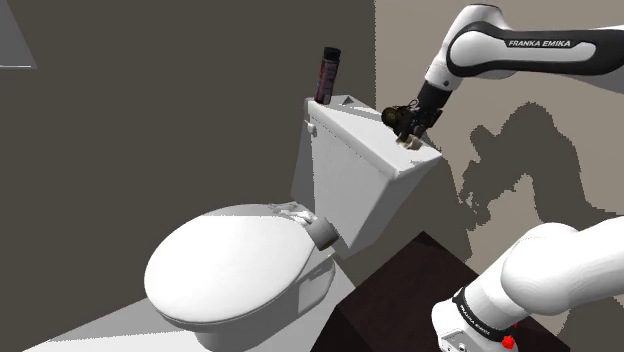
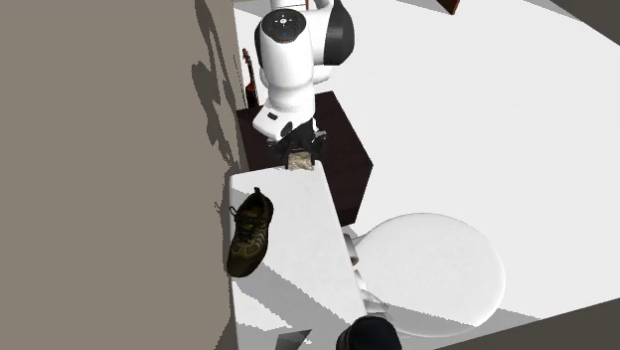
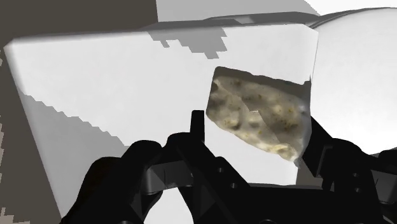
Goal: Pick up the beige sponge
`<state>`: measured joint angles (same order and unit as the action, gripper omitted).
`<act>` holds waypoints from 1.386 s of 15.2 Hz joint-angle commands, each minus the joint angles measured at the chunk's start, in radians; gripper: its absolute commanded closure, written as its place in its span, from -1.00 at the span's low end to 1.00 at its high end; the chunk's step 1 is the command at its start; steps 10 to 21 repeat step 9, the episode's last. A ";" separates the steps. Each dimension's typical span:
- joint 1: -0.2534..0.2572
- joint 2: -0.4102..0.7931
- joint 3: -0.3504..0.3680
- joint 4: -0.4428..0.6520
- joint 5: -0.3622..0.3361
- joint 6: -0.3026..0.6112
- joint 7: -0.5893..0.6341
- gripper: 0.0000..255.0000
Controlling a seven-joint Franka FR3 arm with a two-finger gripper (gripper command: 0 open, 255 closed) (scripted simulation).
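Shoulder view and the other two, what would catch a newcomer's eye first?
A white toilet takes up much of the shoulder view, and its tank lid serves as the work surface. In the second exterior view a dark olive shoe lies on that lid, oddly out of place. At the lid's end nearest the arm, the black gripper is down at a mottled beige sponge.

- I see both black fingers (image 3: pixel 198 127) open around a mottled beige sponge (image 3: pixel 261 118).
- Under it I see the flat white tank lid (image 3: pixel 108 95), partly crossed by shadow.
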<state>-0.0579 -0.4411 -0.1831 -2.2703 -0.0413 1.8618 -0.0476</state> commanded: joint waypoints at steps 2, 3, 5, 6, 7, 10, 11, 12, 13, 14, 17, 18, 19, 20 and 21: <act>0.001 -0.001 0.002 0.041 0.001 -0.042 0.001 1.00; 0.001 -0.001 0.003 0.054 0.002 -0.056 0.002 1.00; 0.002 -0.001 0.004 0.081 0.002 -0.082 0.002 1.00; 0.002 0.000 0.005 0.095 0.003 -0.096 0.002 1.00; 0.003 0.001 0.005 0.109 0.003 -0.109 0.003 1.00; 0.003 0.001 0.006 0.111 0.003 -0.111 0.003 1.00; 0.003 0.001 0.006 0.111 0.003 -0.111 0.003 1.00; 0.003 0.001 0.006 0.111 0.003 -0.111 0.003 1.00; 0.003 0.001 0.006 0.111 0.003 -0.111 0.003 1.00; 0.003 0.001 0.006 0.111 0.003 -0.111 0.003 1.00; 0.003 0.001 0.006 0.111 0.003 -0.111 0.003 1.00; 0.003 0.001 0.006 0.111 0.003 -0.111 0.003 1.00; 0.003 0.001 0.006 0.111 0.003 -0.111 0.003 1.00; 0.003 0.001 0.006 0.111 0.003 -0.111 0.003 1.00; 0.003 0.001 0.006 0.111 0.003 -0.111 0.003 1.00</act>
